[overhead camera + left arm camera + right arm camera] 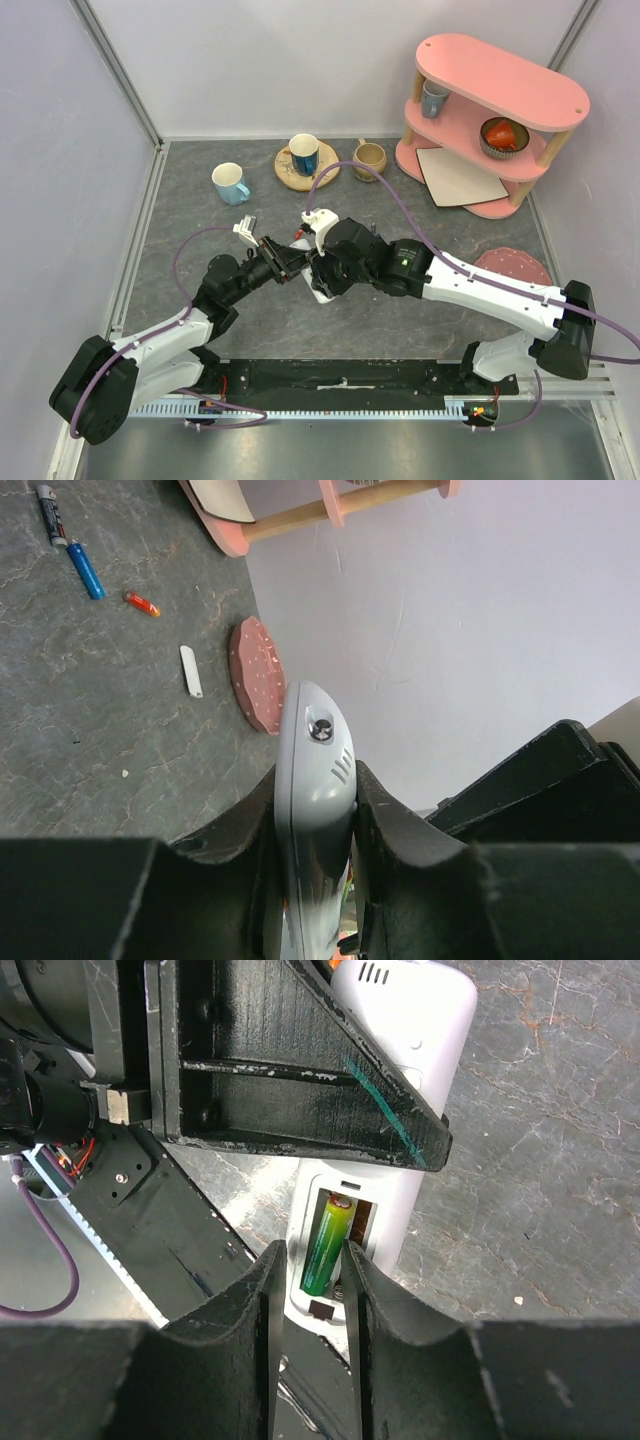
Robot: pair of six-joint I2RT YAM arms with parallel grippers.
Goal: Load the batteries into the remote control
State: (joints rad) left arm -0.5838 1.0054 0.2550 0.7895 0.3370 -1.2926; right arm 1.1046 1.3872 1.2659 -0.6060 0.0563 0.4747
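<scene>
My left gripper (316, 792) is shut on the white remote control (312, 750) and holds it on edge above the table. In the right wrist view the remote (405, 1030) shows its open back slot with a green battery (328, 1242) lying in it, slightly slanted. My right gripper (315, 1256) hangs just over that slot, its jaws narrowly apart on either side of the battery's near end, with a thin gap showing. A dark grey battery (52, 515), a blue one (85, 570) and a red one (141, 603) lie on the table. Both grippers meet mid-table (310, 265).
A small white strip (191, 670) lies beside a pink dotted disc (258, 675). At the back stand a light blue mug (231, 183), a blue mug on a wooden coaster (305, 155), a tan mug (369, 158) and a pink three-tier shelf (490, 120).
</scene>
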